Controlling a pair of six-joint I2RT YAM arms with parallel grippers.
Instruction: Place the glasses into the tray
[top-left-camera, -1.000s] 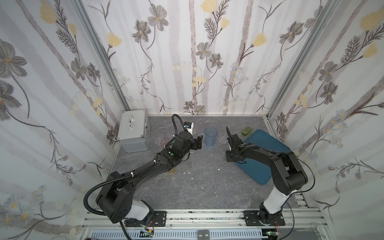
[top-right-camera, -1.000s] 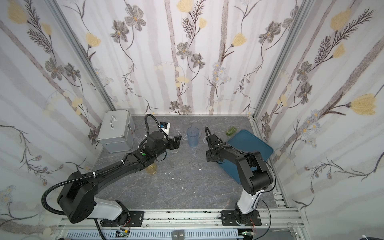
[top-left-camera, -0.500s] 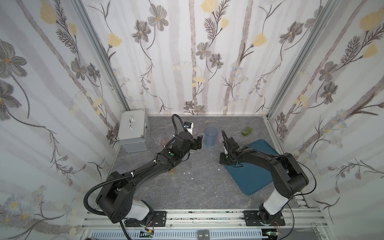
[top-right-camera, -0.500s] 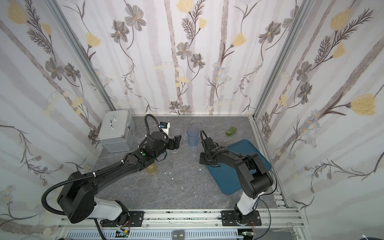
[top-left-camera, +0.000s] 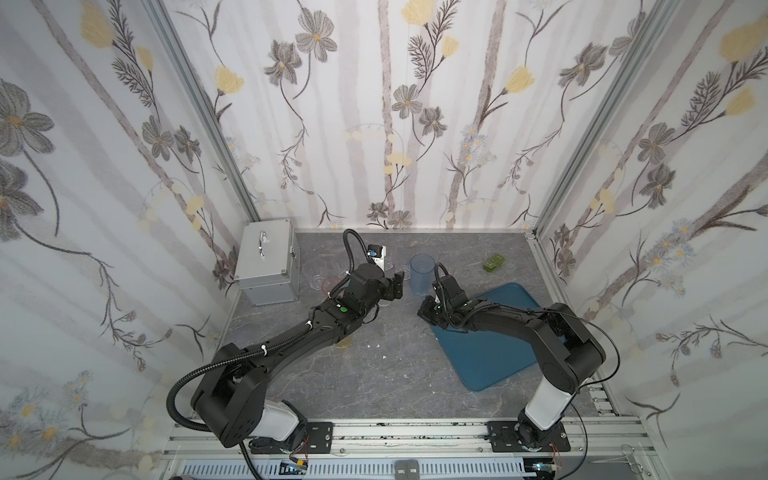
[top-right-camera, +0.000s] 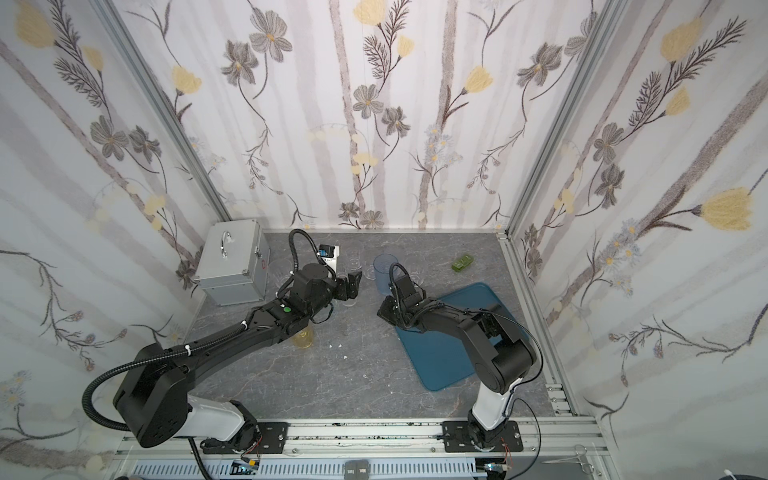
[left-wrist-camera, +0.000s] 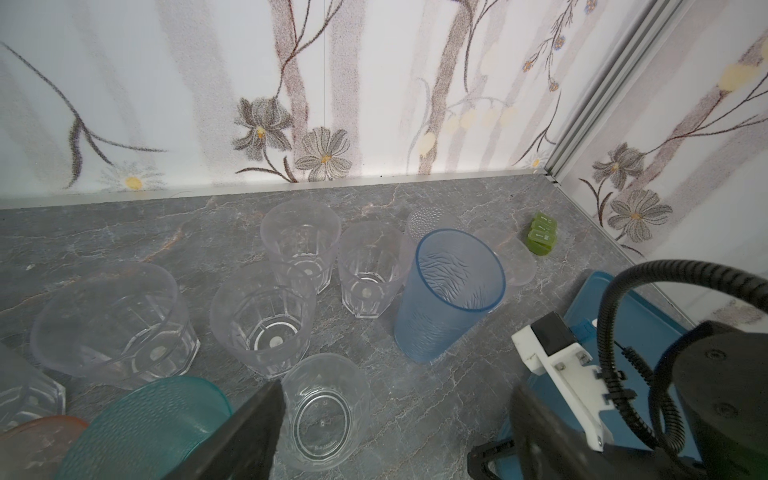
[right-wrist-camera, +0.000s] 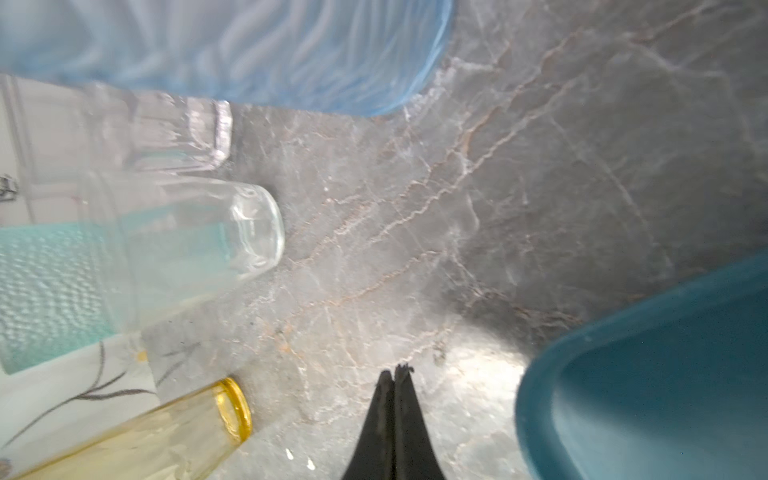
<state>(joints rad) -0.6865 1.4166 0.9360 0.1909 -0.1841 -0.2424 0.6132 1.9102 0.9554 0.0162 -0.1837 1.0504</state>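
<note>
A grey marbled table (top-left-camera: 374, 382) is walled by flowered panels at the back and both sides.

Your left gripper (top-left-camera: 395, 284) reaches toward the back with its fingers spread wide. In the left wrist view a small clear glass (left-wrist-camera: 324, 415) stands in the gap, close against one finger (left-wrist-camera: 249, 432). Whether they touch cannot be told.

Beyond it the clear glasses (left-wrist-camera: 266, 324) crowd upright, between the silver case (top-left-camera: 266, 266) by the left wall and the tall blue glass (top-left-camera: 420, 272). A teal glass (left-wrist-camera: 137, 428) sits at the near edge of that cluster. A yellow glass (top-right-camera: 302, 337) stands apart, partly under your left forearm.

Your right gripper (right-wrist-camera: 395, 370) has its fingers pressed together, holding nothing. It sits low over bare table, just beside the rounded corner of the tray (right-wrist-camera: 644, 395).

The tray lies flat on the right side of the table, turned at an angle. Your right arm crosses above it, and its outer corners come near the right wall. Every glass in view stands on the table, off the tray.

A strip of bare table runs between the blue glass and the tray's corner. The widest open room is the near middle, between your two arms and the front rail. A small green object (top-left-camera: 493, 262) lies near the back right corner, apart from the tray.
</note>
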